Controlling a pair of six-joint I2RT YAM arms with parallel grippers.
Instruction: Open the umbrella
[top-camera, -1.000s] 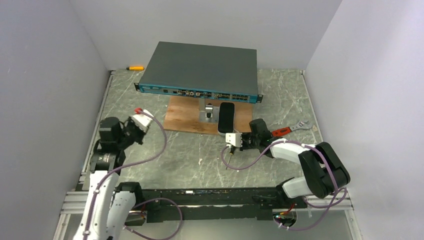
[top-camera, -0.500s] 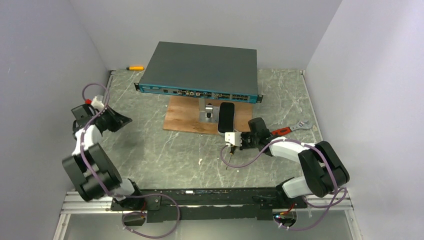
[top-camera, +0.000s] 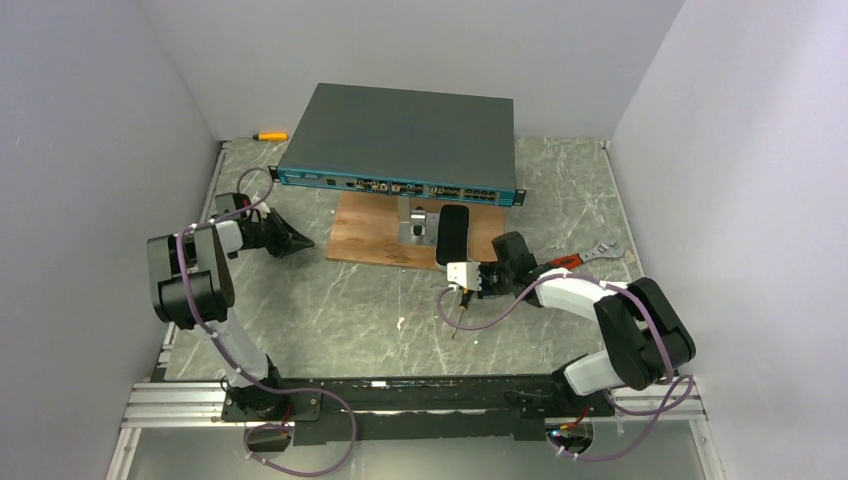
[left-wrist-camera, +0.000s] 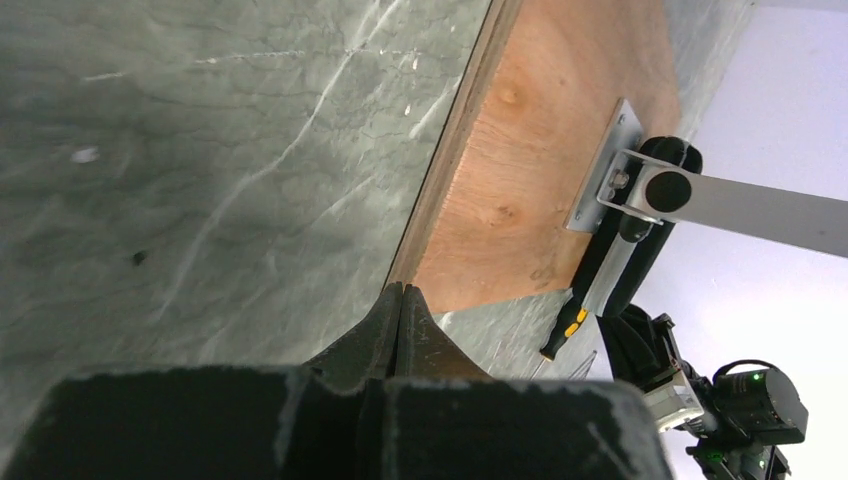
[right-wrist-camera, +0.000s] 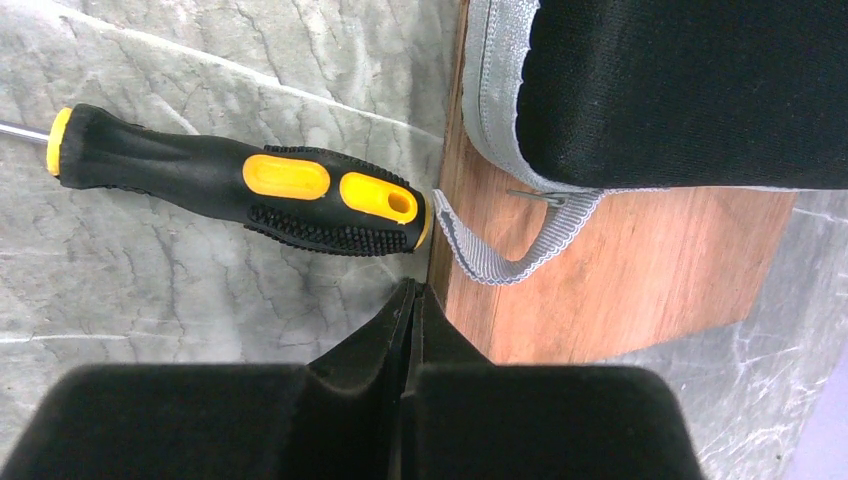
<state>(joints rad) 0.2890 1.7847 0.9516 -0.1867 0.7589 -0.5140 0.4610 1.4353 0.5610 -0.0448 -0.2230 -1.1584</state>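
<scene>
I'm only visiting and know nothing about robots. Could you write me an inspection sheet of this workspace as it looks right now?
Surface: grey marbled table with a wooden board on it.
Job's things: umbrella packed, lying on the board, not opened.
Clutter: network switch; black-yellow screwdriver; orange screwdriver; red-handled wrench; metal bracket.
Grippers: left gripper shut, empty; right gripper shut, empty, near the umbrella's strap.
Cables: purple cables along both arms.
Surroundings: pale walls on three sides.
</scene>
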